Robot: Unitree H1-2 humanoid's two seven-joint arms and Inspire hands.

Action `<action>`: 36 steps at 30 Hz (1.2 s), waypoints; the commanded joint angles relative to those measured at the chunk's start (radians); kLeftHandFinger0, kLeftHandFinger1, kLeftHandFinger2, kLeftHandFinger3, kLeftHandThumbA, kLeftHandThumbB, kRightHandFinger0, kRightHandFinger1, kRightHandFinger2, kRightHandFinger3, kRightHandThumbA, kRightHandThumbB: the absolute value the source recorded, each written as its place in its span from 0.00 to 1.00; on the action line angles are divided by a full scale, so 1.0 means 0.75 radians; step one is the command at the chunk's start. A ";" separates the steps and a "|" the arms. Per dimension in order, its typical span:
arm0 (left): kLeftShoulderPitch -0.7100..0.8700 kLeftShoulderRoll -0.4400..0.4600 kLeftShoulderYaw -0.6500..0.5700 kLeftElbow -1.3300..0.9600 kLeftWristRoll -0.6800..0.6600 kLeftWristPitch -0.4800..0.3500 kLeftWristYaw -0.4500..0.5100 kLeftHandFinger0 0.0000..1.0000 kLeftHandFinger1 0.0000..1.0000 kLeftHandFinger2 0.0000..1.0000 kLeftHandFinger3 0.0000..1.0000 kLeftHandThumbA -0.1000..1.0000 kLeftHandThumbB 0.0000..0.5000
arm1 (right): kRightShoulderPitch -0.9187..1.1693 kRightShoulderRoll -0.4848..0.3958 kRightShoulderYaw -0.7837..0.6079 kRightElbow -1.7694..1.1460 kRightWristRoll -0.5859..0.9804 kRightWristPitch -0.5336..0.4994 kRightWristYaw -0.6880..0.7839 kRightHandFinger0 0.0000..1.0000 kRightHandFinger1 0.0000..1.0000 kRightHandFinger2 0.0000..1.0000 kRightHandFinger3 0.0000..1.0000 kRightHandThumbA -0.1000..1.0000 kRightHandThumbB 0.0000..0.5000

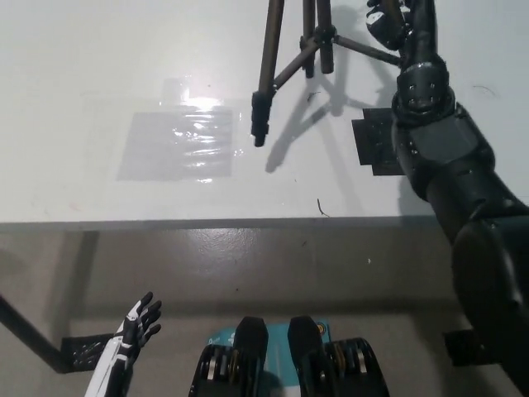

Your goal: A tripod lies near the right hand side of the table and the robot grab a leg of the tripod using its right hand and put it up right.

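Tripod (pixel 289 58): standing legs-down on the white table (pixel 99 66), just right of centre; head cut off by the top edge. Right hand (pixel 388 21): black, at the top edge beside a tripod leg, partly cropped; grip cannot be made out. Left hand (pixel 136 321): white, low below the table edge, fingers spread, empty.

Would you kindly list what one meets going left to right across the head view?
White left hand low at the left → shiny clear patch on the table → tripod → black pad → black right hand at the top.
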State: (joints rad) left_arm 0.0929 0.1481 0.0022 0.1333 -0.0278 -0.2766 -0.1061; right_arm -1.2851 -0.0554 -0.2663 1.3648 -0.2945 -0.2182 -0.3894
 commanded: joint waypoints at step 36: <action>0.004 0.027 -0.003 -0.034 -0.012 -0.088 -0.033 1.00 1.00 1.00 1.00 1.00 0.47 | 0.243 0.059 0.136 -0.050 0.356 -0.265 0.598 1.00 1.00 1.00 1.00 0.86 1.00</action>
State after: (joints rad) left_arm 0.0951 0.1511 0.0016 0.1321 -0.0274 -0.3112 -0.1126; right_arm -1.0906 0.0203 -0.1314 1.3789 -0.1915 -0.4474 -0.4134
